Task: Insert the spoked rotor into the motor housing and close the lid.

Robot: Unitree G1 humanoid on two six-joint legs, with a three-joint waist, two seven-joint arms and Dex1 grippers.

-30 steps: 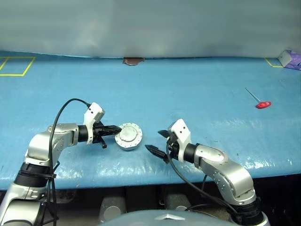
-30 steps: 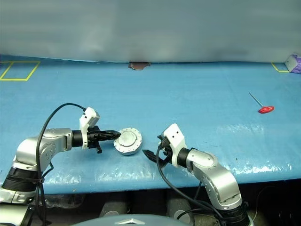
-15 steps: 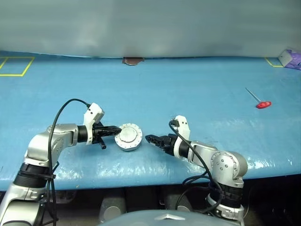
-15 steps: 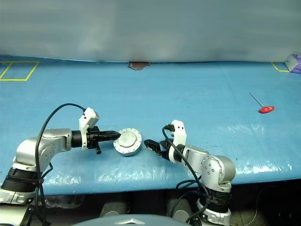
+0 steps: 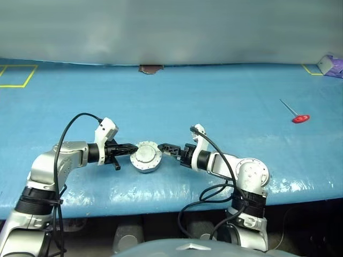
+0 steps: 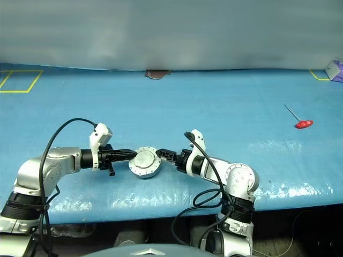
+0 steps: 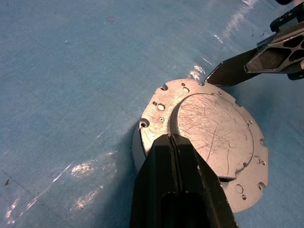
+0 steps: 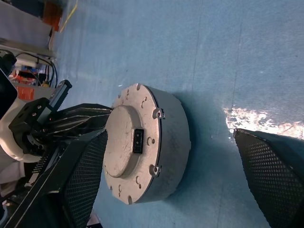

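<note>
Left wrist view first: my left gripper [image 7: 172, 137] has its two fingers pressed together, tips resting on the lid [image 7: 209, 135], right at the edge of the raised centre circle. I see the lid closed flat on the motor housing [image 8: 173, 142], plain grey face up, scratched, with small holes round the rim. Right wrist view: my right gripper [image 8: 168, 175] is spread wide, one meshed finger [image 8: 85, 171] just beside the lid's rim, the other finger [image 8: 273, 175] well apart over the bare table, nothing pinched between them. From the head views, the closed housing sits on the blue table [image 5: 214, 96] near its front edge, between my two grippers: left gripper [image 5: 132, 148] comes in from the left and touches the top, right gripper [image 5: 164, 148] comes in from the right with a fingertip right at the housing's side; I cannot tell whether it touches. Black cable [image 5: 69, 128] loops over my left arm. Further back on the right lies a red-handled tool [image 5: 298, 117] with a thin shaft, well apart from the housing. At the far edge I see yellow tape corners [image 5: 19, 75] on the left, a small brown patch [image 5: 151, 68] in the middle, and a purple object [image 5: 331, 65] in the right corner.
</note>
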